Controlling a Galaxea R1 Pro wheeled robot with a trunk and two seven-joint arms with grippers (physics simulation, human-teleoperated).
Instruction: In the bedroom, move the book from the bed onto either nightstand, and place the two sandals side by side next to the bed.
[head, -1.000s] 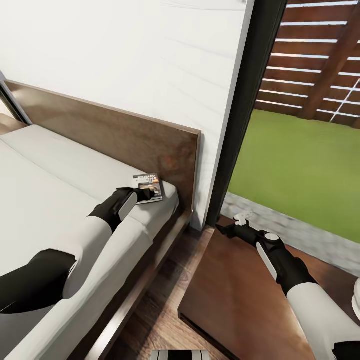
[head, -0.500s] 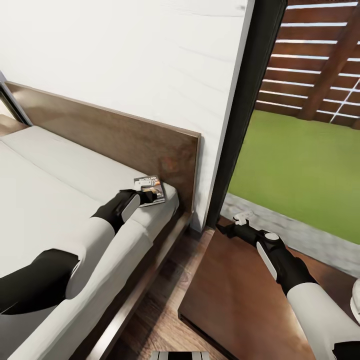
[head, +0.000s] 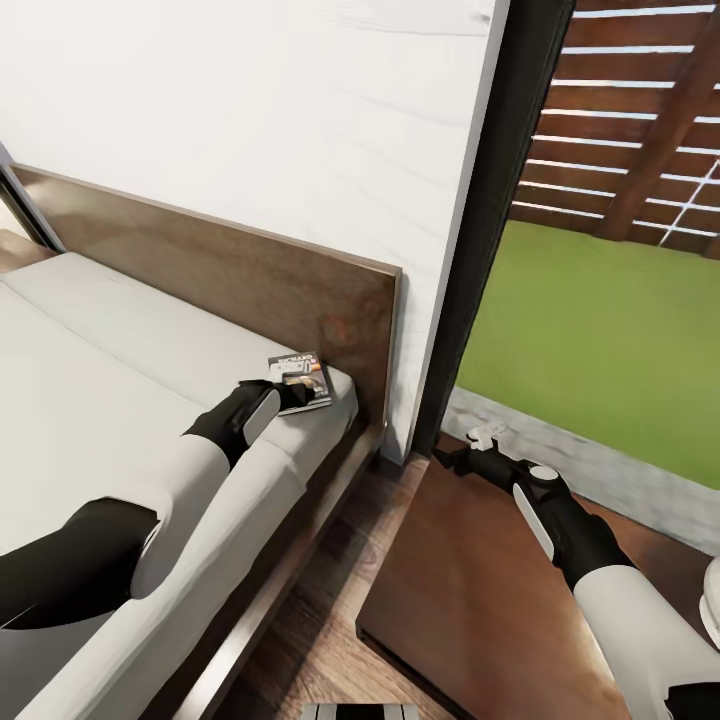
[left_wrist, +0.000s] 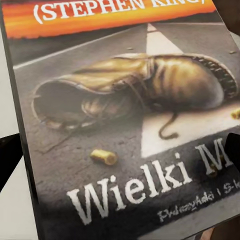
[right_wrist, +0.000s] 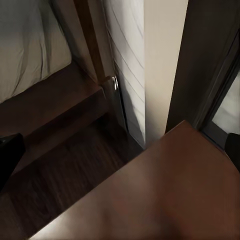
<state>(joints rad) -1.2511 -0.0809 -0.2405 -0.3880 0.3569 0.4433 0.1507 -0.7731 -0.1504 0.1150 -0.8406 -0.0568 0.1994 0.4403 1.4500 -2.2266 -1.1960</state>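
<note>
The book (head: 305, 376) lies on the bed (head: 90, 400) at the mattress corner by the headboard (head: 250, 280). Its cover (left_wrist: 125, 100) shows an orange band, a worn shoe and white lettering. My left gripper (head: 290, 392) is right at the book's near edge. It is open, with dark fingertips (left_wrist: 5, 160) at either side of the cover. My right gripper (head: 455, 455) hovers open and empty over the far corner of the nightstand (head: 470, 580). That dark glossy top (right_wrist: 165, 190) lies just below it. The two sandals are out of view.
A narrow strip of wood floor (head: 330, 590) separates the bed frame (right_wrist: 50, 105) from the nightstand. A white lamp base (head: 712, 600) stands at the nightstand's right edge. Behind it, a dark-framed window (head: 500, 220) shows lawn and a slatted fence.
The book and my left gripper shifted slightly toward the bed's corner a second ago, then held still. The right arm has not moved.
</note>
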